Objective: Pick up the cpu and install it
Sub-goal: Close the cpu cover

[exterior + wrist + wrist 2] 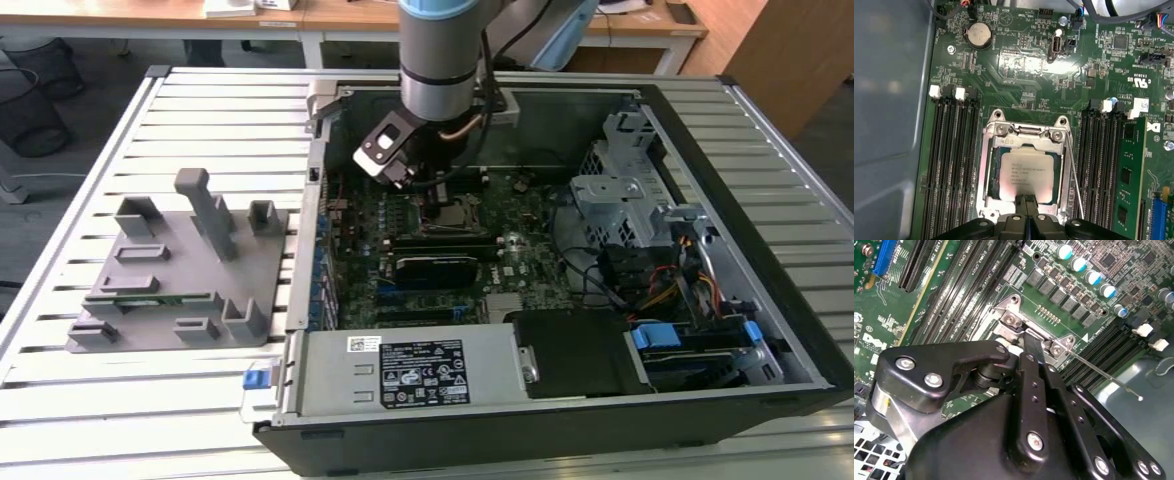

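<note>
Silver-grey cpu point(1026, 172) flat in motherboard socket point(985, 170), placement apparently done. Claw point(1027, 200) pinched shut, empty, tips at cpu's edge. Wire lever point(1074, 172) seemingly unlatched.

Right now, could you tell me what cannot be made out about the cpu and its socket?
1. First wrist view: the tool covers the nearest edge of the cpu, so whether it sits fully down is unclear.
2. Second wrist view: the tool's body hides most of the socket.
3. Exterior view: whether the tool touches the cpu is too small to tell under the arm.
</note>
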`<action>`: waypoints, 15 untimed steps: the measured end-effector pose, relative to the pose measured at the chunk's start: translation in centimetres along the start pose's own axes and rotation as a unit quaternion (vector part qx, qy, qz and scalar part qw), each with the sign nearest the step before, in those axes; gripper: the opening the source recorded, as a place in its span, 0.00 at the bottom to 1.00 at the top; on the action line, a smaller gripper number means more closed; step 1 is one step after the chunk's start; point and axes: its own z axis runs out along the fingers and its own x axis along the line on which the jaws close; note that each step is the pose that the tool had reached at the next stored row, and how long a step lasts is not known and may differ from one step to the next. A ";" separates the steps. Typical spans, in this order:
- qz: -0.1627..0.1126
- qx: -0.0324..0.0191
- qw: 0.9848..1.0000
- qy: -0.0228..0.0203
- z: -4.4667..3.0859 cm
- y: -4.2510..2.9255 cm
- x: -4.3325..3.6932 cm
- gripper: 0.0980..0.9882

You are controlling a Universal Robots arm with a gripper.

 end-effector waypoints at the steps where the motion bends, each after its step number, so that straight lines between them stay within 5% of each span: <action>1: 0.000 0.000 1.000 0.000 0.04 0.08 -0.01 0.01; 11: 0.000 0.000 1.000 0.000 0.19 1.12 -0.10 0.01; 15: 0.000 0.000 1.000 0.000 -1.08 1.17 -0.09 0.01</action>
